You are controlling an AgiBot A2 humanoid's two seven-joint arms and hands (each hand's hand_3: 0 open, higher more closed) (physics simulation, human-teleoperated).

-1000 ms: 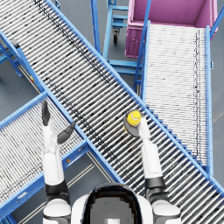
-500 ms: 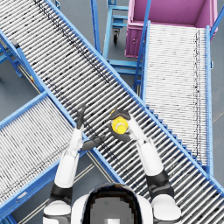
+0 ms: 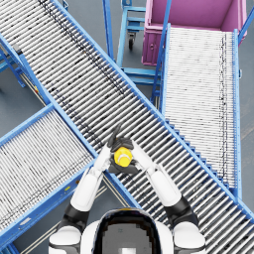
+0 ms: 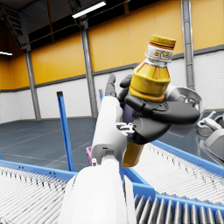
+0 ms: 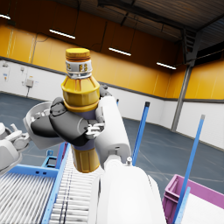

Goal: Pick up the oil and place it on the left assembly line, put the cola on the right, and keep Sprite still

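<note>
Between my hands: the oil bottle [image 3: 123,157] stands upright, cap up, clear of the rollers beneath.
Right hand [image 3: 130,167]: fingers wrapped round the bottle's body, carrying it.
Left hand [image 3: 114,144]: fingers also curled onto the body from the other side, with one lying straight out past the cap.
Why both: I judge this a hand-over. The oil belongs on the left assembly line [image 3: 34,154], which lies out beyond my left fingers and probably out of my right hand's easy reach.
Why upright: it leaves each hand room on the body.
Under my fingers: the middle conveyor [image 3: 89,84], near its edge.
Cola, Sprite: neither shows.
Change: a second ago my right hand alone held the bottle out to its own side, while my left hung open over the left line. Both have since swung inward and met.
</note>
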